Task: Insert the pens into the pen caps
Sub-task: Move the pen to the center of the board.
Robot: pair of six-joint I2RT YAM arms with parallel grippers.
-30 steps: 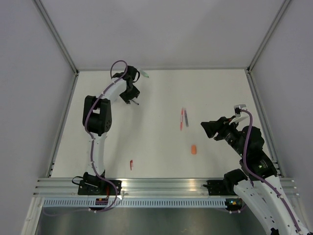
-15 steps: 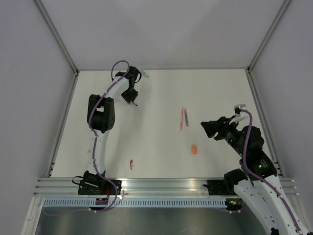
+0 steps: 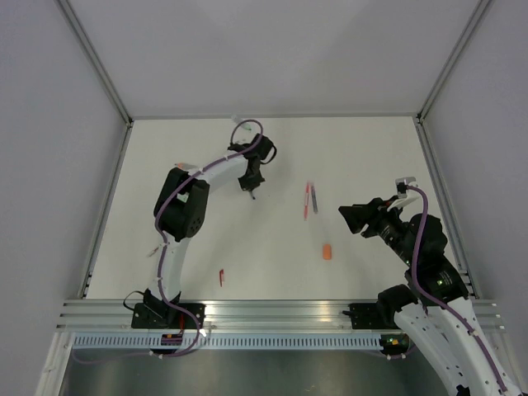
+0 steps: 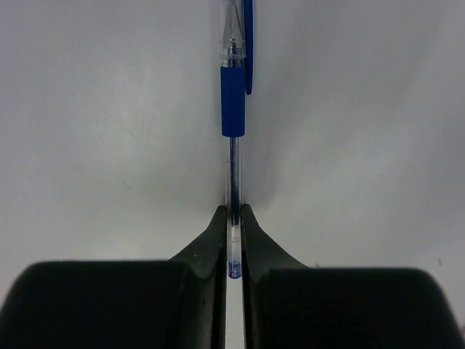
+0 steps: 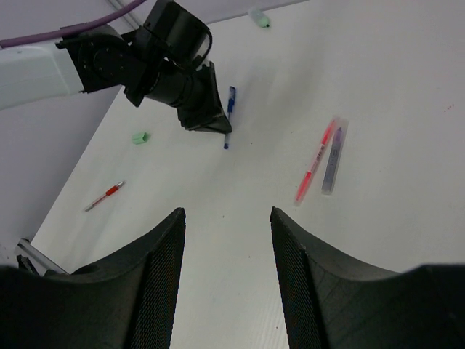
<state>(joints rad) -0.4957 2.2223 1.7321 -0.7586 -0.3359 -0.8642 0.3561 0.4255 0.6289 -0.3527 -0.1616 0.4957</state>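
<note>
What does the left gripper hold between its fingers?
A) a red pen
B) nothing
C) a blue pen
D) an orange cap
C: in the left wrist view the left gripper is shut on the clear barrel of the blue pen.

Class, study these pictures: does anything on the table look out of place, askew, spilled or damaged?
Nothing is spilled or broken. The pieces simply lie scattered: a mint green cap sits alone by the far edge, and a red pen lies apart towards the near edge.
</note>
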